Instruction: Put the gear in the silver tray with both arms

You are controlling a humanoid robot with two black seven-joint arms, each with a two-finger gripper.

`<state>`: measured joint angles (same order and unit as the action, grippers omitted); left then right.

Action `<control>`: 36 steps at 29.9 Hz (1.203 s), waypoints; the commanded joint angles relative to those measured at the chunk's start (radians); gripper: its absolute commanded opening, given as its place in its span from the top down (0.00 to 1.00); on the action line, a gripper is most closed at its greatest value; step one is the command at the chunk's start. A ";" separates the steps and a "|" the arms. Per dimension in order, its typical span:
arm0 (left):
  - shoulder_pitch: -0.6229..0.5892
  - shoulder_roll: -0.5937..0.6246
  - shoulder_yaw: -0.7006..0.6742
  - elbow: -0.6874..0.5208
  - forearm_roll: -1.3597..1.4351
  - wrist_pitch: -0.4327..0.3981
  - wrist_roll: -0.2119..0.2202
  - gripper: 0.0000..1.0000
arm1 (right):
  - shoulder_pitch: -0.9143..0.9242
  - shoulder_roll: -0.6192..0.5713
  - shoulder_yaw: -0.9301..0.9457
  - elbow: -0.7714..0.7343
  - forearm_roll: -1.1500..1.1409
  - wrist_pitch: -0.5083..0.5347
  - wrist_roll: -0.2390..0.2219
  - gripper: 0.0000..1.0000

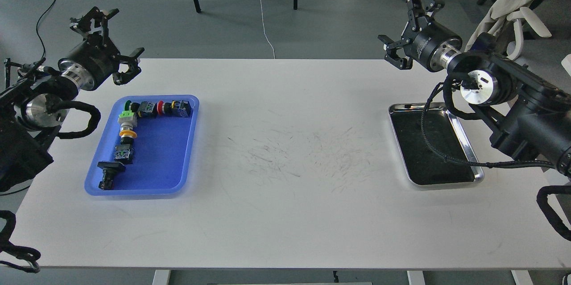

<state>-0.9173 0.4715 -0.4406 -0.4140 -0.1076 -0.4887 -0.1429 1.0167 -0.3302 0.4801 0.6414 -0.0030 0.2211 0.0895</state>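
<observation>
The white tabletop (285,196) had two trays on it, far apart. On the robot's left sat a blue tray (174,178) w/ a few small parts inside. On the right sat the silver tray (477,177), shiny rim, dark floor, nothing lying in it. A black cable (435,149) from the right arm hung across the front of it.

The parts in the blue tray made an L shape. Along the top edge: a green button (128,106), a black block (146,109), a red button (161,107) and another black block (181,108). Going down the left side: a grey and green part (126,119), a yellow and orange button (127,134), a dark block w/ green bits (123,153), and a black switch (108,174) near the bottom left corner. All of them lay flat in the tray, close to each other. Which one was the gear, I couldn't tell.

The left gripper (117,40) was up in the air, past the far left corner of the blue tray, not touching it. Its 2 fingers were spread wide and it held nothing.

The right gripper (408,24) was also up in the air, past the far edge of the tabletop, well back from the silver tray. Its fingers were spread wide too, w/ nothing between them.

The middle of the tabletop had lots of thin dark scratch marks (308,155).
</observation>
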 commanded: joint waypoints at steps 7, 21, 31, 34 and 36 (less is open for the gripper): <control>0.005 0.001 -0.004 -0.005 0.002 0.000 -0.006 0.01 | 0.002 0.006 0.015 -0.002 0.000 -0.049 -0.001 0.02; 0.008 0.002 -0.007 0.003 -0.006 0.000 -0.007 0.01 | 0.000 0.006 0.028 0.000 -0.002 -0.071 -0.001 0.02; 0.011 0.004 -0.006 0.003 -0.004 0.000 -0.024 0.01 | 0.000 0.006 0.038 0.000 -0.002 -0.095 0.001 0.02; 0.009 0.006 -0.004 0.003 -0.003 0.000 -0.023 0.01 | 0.000 0.006 0.051 0.000 -0.002 -0.097 0.001 0.02; 0.011 0.004 -0.001 0.003 0.000 0.000 -0.023 0.01 | -0.001 0.008 0.051 0.000 -0.002 -0.097 0.001 0.02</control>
<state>-0.9067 0.4766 -0.4452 -0.4110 -0.1105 -0.4887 -0.1666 1.0167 -0.3238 0.5282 0.6407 -0.0046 0.1246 0.0900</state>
